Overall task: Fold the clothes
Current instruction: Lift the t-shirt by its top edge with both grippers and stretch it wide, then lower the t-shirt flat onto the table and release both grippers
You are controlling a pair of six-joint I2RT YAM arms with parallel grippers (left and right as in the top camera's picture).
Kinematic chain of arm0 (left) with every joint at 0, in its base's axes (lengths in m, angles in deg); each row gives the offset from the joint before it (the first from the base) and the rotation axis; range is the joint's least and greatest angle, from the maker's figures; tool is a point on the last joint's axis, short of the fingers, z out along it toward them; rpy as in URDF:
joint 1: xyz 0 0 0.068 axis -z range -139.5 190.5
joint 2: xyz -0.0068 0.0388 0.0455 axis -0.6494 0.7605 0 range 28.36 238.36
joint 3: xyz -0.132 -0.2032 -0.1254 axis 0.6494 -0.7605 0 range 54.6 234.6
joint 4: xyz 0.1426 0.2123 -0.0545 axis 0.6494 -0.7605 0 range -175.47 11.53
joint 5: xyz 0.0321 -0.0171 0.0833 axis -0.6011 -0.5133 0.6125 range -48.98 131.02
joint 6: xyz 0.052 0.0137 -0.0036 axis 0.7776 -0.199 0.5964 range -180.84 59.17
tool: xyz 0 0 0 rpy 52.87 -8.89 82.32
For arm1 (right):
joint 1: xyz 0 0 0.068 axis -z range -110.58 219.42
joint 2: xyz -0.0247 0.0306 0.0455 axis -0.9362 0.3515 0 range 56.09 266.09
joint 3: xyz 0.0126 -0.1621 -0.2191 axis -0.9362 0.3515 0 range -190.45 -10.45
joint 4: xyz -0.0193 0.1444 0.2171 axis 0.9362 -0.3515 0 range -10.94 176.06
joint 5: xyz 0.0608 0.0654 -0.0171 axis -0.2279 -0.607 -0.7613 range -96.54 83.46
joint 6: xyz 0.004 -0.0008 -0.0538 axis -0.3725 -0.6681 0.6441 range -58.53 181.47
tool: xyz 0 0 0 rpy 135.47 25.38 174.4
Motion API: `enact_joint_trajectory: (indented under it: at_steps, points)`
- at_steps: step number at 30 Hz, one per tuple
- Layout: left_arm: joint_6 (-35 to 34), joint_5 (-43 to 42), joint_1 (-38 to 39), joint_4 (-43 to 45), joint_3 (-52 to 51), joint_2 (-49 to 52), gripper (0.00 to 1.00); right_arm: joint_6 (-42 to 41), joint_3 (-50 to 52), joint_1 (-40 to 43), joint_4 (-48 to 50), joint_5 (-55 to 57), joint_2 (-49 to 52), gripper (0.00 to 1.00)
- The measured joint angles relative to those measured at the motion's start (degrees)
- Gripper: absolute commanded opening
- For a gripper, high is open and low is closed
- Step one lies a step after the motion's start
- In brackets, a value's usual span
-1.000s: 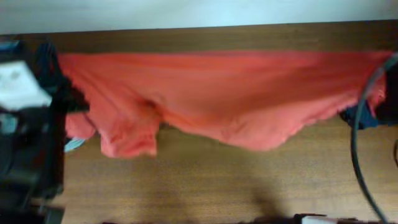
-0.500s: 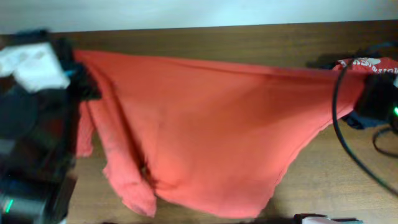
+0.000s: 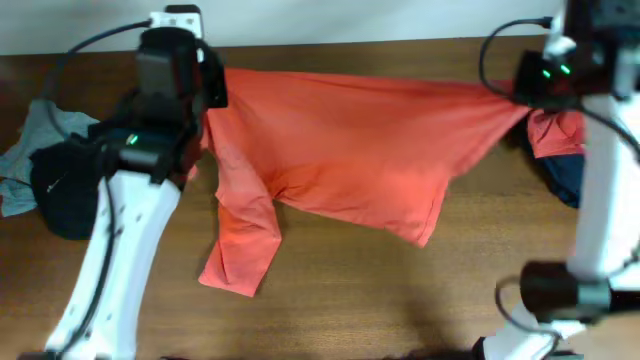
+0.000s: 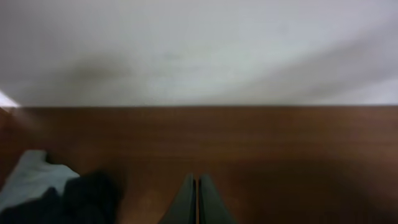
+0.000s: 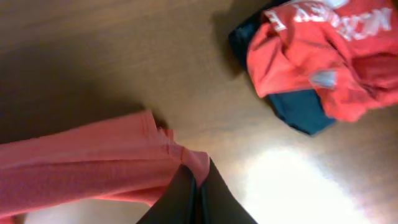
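Large orange-red cloth T-shirt [image 3: 340, 150] is held stretched for flattening: right gripper [image 5: 198, 173] is clamped on its edge, left gripper [image 4: 196, 182] is pressed shut, cloth hold unconfirmed.

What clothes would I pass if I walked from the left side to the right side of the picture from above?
pale grey-blue cloth → black garment → orange-red T-shirt → red garment

- One orange-red T-shirt [image 3: 340, 160].
- One black garment [image 3: 65, 190].
- One pale grey-blue garment [image 3: 20, 165].
- One red garment with white lettering [image 5: 323, 56].
- Seemingly one navy garment [image 5: 298, 109], partly covered.
- Two robot arms [image 3: 125, 230].
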Motion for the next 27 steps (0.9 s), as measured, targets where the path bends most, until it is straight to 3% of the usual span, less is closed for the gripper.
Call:
enact_joint_trajectory:
  at_steps: [14,20,21,22,23,24,27]
  points:
    - [0.02,1.25,-0.02,13.97,0.0,20.41,0.01,1.36,0.02,0.0,22.47,0.55,21.57,0.04]
    - [0.2,1.75,-0.37,27.82,0.09,27.69,0.01,1.57,0.04,0.0,34.6,-1.31,27.85,0.04]
    - [0.2,1.95,-0.59,31.39,0.13,29.18,0.05,1.62,0.07,0.0,36.76,-1.64,28.65,0.04]
    - [0.22,2.19,-0.74,34.75,0.17,30.69,0.11,1.62,0.07,0.0,38.53,-2.01,29.38,0.13]
    - [0.48,2.93,-1.03,39.45,0.17,32.68,0.19,1.7,0.07,0.0,41.29,-2.67,30.36,0.52]
    - [0.42,3.45,-1.2,41.94,0.24,33.73,0.32,1.51,0.07,0.0,42.1,-2.78,30.58,0.99]
    - [0.61,5.86,-2.29,48.54,0.26,36.87,0.73,1.51,0.07,0.15,44.02,-3.3,31.56,0.99]
